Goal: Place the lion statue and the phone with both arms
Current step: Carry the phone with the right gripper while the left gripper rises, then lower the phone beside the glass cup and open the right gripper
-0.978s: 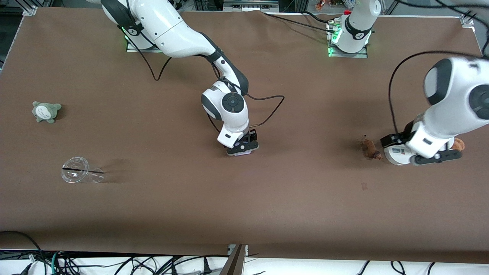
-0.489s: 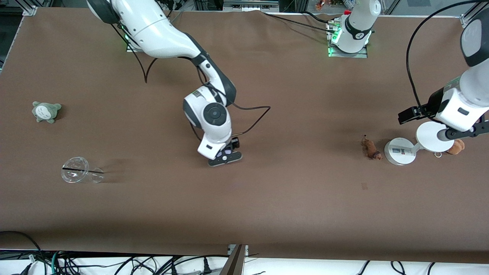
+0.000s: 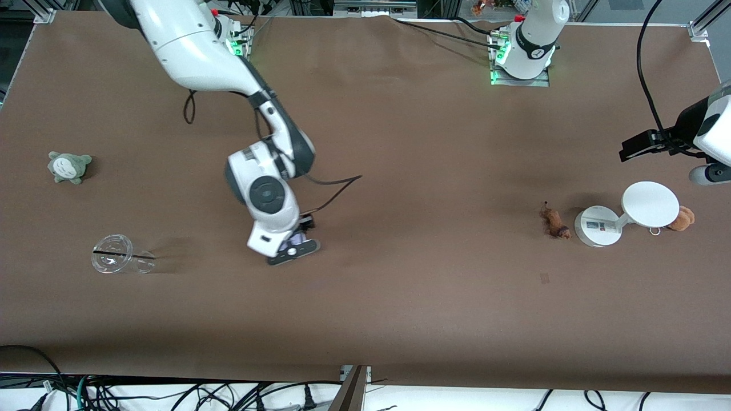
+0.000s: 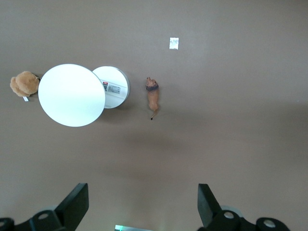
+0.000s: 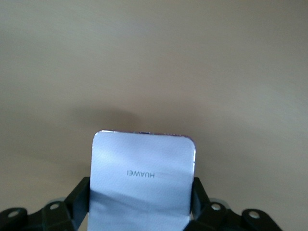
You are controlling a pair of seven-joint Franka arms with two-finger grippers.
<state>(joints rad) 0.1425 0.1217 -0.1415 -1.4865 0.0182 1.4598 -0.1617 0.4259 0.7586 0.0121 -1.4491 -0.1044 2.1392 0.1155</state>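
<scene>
Phone (image 5: pixel 143 180) clamped in right gripper (image 5: pixel 139 204)

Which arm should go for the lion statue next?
Left. The left gripper is open and empty above the lion statue at its end of the table; the right gripper is shut on the phone, nearer the clear cup.
</scene>
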